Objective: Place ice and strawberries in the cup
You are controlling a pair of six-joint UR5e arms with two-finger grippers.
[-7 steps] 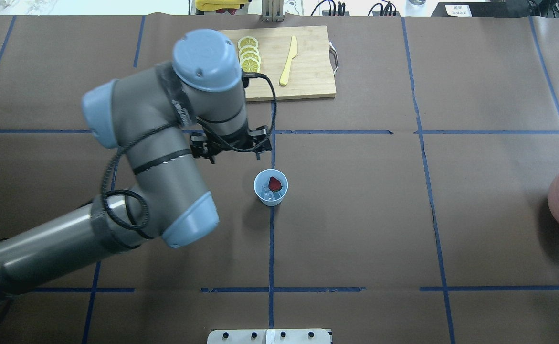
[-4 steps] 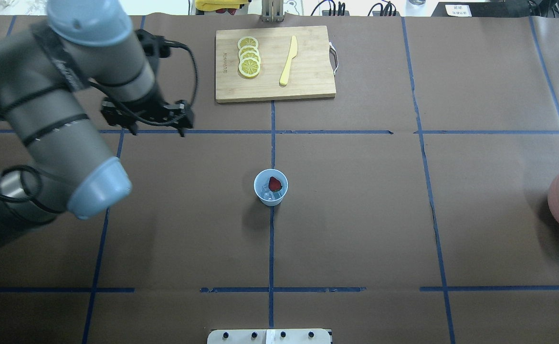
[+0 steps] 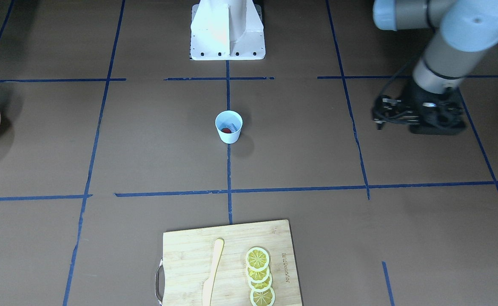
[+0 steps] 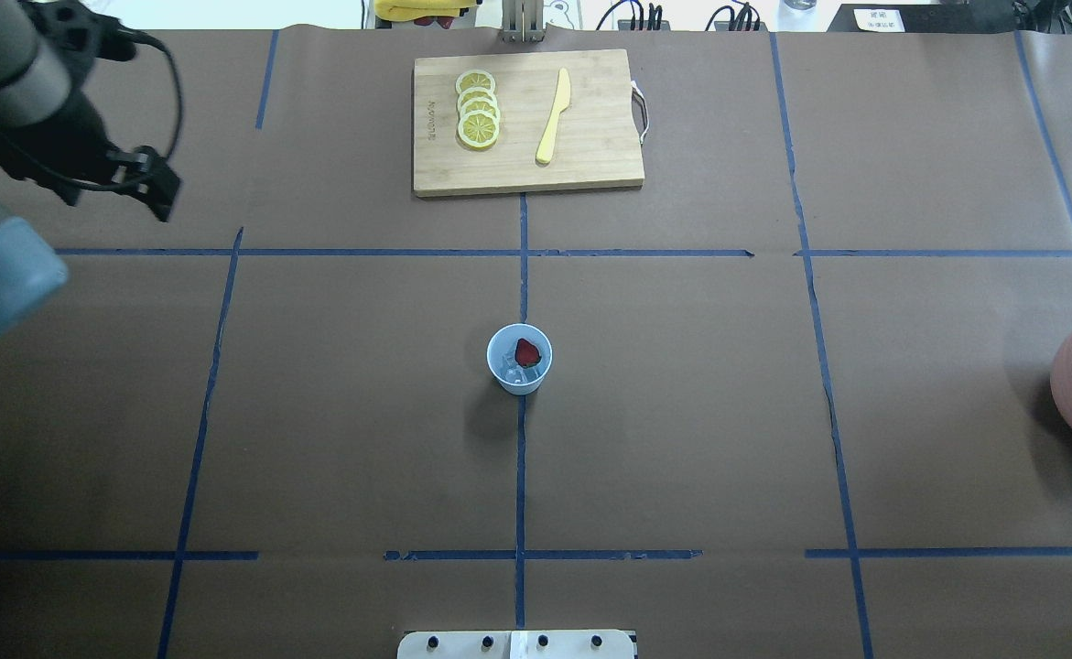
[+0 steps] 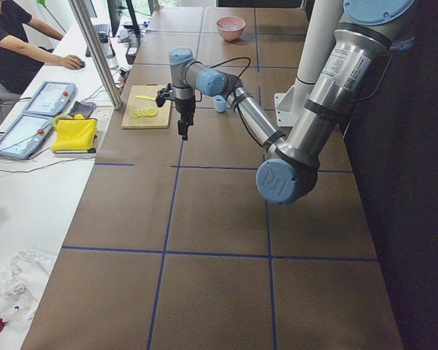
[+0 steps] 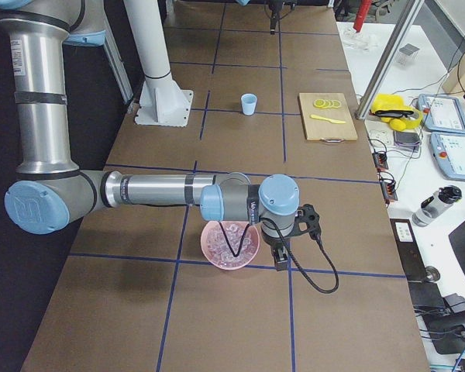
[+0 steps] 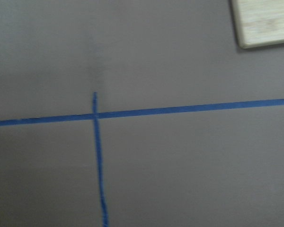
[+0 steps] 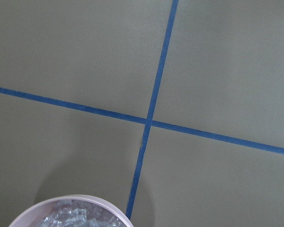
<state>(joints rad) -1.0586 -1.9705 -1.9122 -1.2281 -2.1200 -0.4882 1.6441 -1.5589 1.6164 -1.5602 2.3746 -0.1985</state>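
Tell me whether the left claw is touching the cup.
Apart. The overhead view shows the left claw far off at the picture's left and the cup at centre, with table between them.

No legible text or labels

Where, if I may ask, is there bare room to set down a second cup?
Bare paper lies between the cup and the pink bowl, and between cup and robot base. The cutting board is crowded: lemon slices, knife.
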